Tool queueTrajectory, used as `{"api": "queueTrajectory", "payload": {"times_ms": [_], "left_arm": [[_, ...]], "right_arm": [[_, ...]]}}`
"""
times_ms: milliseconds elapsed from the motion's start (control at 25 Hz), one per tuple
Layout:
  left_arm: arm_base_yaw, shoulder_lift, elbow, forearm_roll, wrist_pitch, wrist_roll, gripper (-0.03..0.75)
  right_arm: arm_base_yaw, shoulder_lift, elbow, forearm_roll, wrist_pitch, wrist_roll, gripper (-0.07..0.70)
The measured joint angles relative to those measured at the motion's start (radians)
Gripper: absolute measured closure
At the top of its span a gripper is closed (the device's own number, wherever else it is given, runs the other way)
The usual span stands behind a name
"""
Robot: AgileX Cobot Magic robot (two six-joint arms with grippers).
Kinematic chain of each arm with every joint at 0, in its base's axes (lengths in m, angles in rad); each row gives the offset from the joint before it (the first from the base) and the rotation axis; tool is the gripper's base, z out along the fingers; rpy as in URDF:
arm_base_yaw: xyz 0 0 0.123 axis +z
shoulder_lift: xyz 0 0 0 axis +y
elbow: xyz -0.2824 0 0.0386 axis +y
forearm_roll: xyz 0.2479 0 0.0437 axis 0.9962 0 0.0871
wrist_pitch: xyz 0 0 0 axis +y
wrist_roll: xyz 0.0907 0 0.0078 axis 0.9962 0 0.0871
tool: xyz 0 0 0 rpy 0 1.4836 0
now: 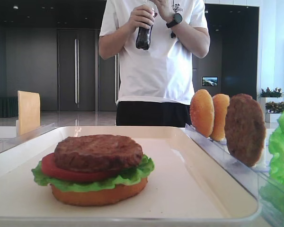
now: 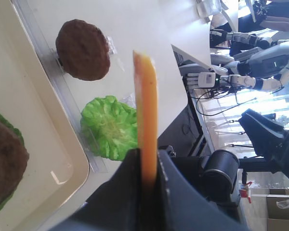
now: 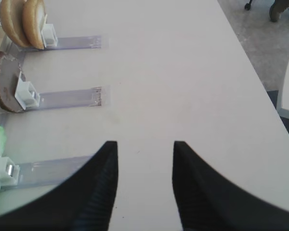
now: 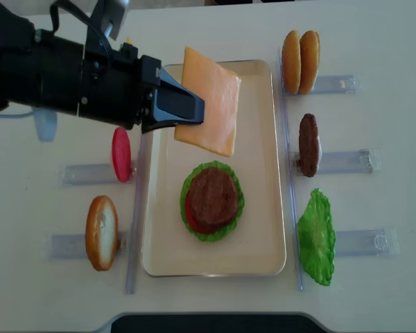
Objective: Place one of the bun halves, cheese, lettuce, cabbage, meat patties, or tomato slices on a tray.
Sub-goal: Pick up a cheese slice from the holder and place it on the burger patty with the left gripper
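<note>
In the low front view, the tray fills the foreground. On it sits a stack: bun half at the bottom, then lettuce leaf, tomato slice and meat patty on top. Behind the tray's right rim, a spare patty and two bun halves stand on edge in a clear rack. A person in a white shirt stands behind the counter holding a dark bottle. Neither arm appears in this view.

The overhead view shows what the front view hides. The left claw is clamped on the left edge of the cheese slice, which hangs above the far half of the tray, clear of the stack. To the left of the tray, a second tomato slice and a single bun half stand in racks. To the right a lettuce leaf stands in a rack.

The left wrist view shows the cheese edge-on, pinched between the claw's fingers.

Only the right wrist view shows the right claw. Its jaws stand apart and hold nothing, above bare counter.
</note>
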Motion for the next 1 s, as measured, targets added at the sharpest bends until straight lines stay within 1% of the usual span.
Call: {"api": "queueTrajectory", "payload": {"times_ms": [320, 440, 680, 800, 1000], "left_arm": [[0.0, 0.0, 0.106, -0.118, 0.001, 0.135, 0.683], [0.0, 0.0, 0.144, -0.134, 0.0, 0.168, 0.683], [0.0, 0.001, 0.218, -0.148, -0.039, 0.225, 0.683], [0.0, 0.018, 0.242, -0.158, -0.044, 0.248, 0.683], [0.0, 0.091, 0.261, -0.208, -0.057, 0.322, 0.683]], "right_arm": [[0.0, 0.0, 0.0, 0.0, 0.0, 0.0, 0.338], [0.002, 0.0, 0.0, 0.0, 0.0, 0.0, 0.338], [0.019, 0.0, 0.0, 0.0, 0.0, 0.0, 0.338], [0.019, 0.0, 0.0, 0.0, 0.0, 0.0, 0.338], [0.019, 0.0, 0.0, 0.0, 0.0, 0.0, 0.338]]}}
